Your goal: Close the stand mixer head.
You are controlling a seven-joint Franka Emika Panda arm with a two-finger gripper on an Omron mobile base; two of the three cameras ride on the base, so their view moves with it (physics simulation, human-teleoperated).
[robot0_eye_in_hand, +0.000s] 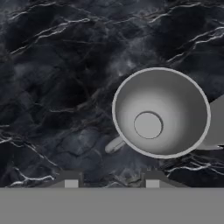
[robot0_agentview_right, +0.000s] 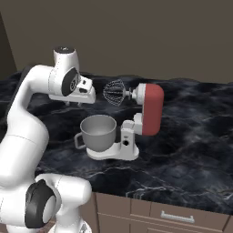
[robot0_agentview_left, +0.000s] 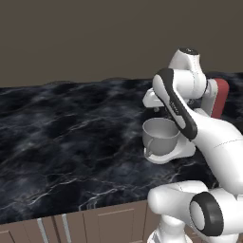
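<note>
Red and tipped fully back, the stand mixer head [robot0_agentview_right: 151,109] stands upright at centre right of the right base view, whisk [robot0_agentview_right: 114,93] pointing left. The gripper [robot0_agentview_right: 78,101] hovers parted and empty left of it, above the bowl [robot0_agentview_right: 98,132]. Reaching across risks snagging the whisk wires.

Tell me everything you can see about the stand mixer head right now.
The stand mixer head is a red, rounded oblong with a smooth, glossy look. It is tilted back, open, standing almost upright on the white mixer body's hinge. Its grey front cap and wire whisk point sideways above the grey bowl, clear of it. The gripper hovers nearby, touching nothing.
</note>
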